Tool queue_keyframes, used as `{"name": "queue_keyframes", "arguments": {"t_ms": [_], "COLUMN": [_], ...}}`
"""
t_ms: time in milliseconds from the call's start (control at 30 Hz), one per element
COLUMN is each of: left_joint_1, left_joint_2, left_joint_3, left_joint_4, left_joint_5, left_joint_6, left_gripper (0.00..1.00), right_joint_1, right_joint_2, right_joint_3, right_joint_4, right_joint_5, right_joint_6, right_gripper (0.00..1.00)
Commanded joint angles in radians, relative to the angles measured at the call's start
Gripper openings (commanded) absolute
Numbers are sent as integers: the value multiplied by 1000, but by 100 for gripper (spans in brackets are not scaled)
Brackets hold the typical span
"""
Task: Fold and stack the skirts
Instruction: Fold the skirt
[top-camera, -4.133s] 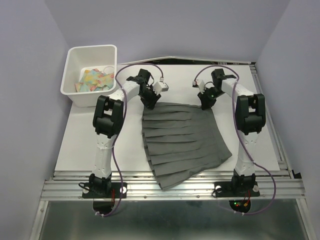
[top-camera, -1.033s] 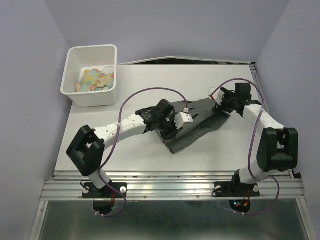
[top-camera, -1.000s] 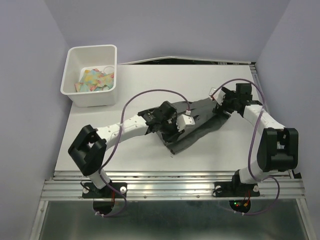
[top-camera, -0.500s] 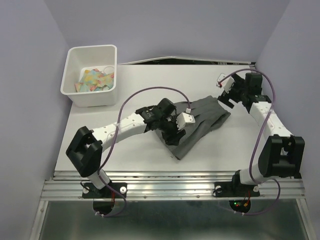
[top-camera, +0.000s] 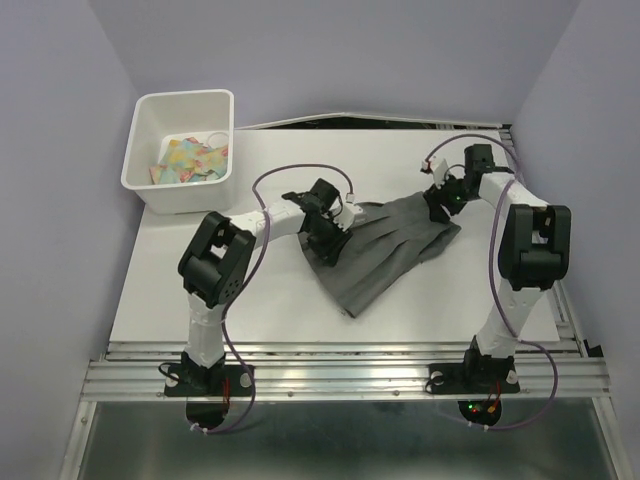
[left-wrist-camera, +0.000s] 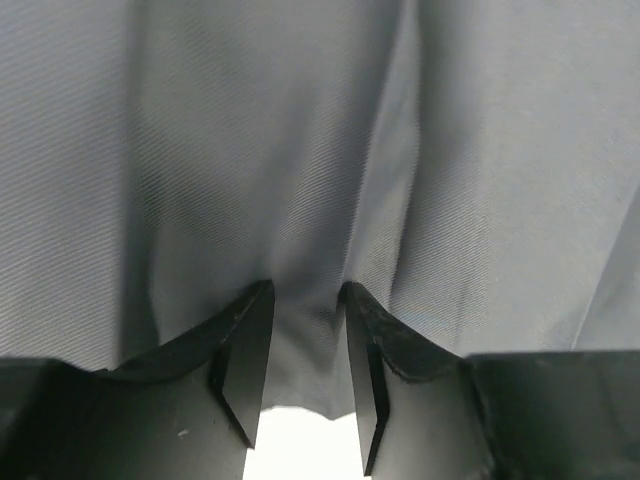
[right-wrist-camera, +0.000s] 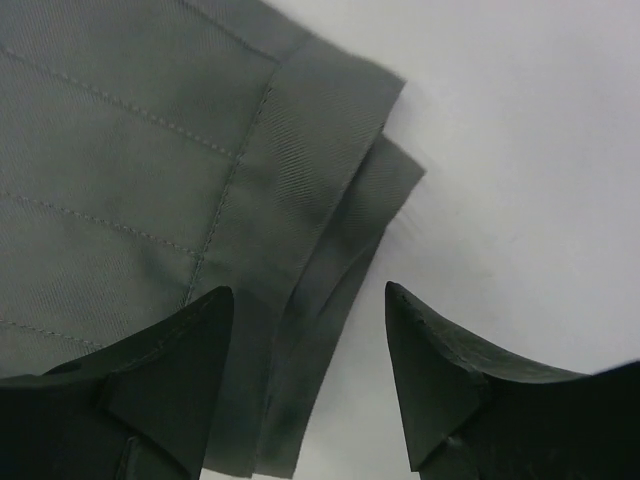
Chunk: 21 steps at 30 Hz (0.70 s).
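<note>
The skirt (top-camera: 385, 250), soft, light and limp, is lying folded on the bench (top-camera: 200, 290) right of the bin (top-camera: 185, 198). It is asking for corner grips. The right fingers (right-wrist-camera: 150, 400) are standing open. The left fingers (left-wrist-camera: 230, 360) are straddling a pucker, and I cannot tell whether they are gripping it.

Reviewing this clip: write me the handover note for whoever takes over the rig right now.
Left end effector: jaws partly closed around a ridge of the skirt at its left edge; whether it grips is unclear.
Right end effector: open over the skirt's far right corner, one finger above cloth, the other above the table.
Done: the skirt lies doubled into a narrow wedge mid-table.
Left: fold it compact and stack it; no second skirt or stack is in view.
</note>
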Motion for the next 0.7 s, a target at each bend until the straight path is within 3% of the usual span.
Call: {"name": "queue_keyframes", "arguments": {"t_ms": [0, 167, 300, 367, 467, 533, 600, 667], "left_joint_1": [41, 129, 207, 242, 321, 333, 336, 336], "left_joint_2": [7, 114, 195, 238, 274, 272, 222, 124], "left_joint_3": [83, 181, 381, 477, 690, 819, 815, 749], "left_joint_4": [-57, -112, -133, -146, -175, -195, -190, -172], "left_joint_5": [-50, -127, -219, -265, -264, -247, -223, -204], "left_joint_6": [26, 77, 126, 139, 142, 145, 166, 168], "left_gripper": [43, 36, 36, 39, 53, 55, 57, 58], "right_joint_1": [-2, 20, 99, 182, 314, 356, 356, 356], "right_joint_2": [2, -20, -52, -95, -156, -187, -213, -212], "right_joint_3": [-22, -134, -223, -278, -308, -293, -236, -172], "right_joint_4": [-93, -170, -251, -261, -276, -287, -290, -291], "right_joint_5": [10, -37, -132, -198, -322, -397, -489, -473], "right_joint_6": [22, 28, 71, 138, 235, 269, 346, 396], "right_gripper": [66, 59, 54, 54, 54, 56, 58, 59]}}
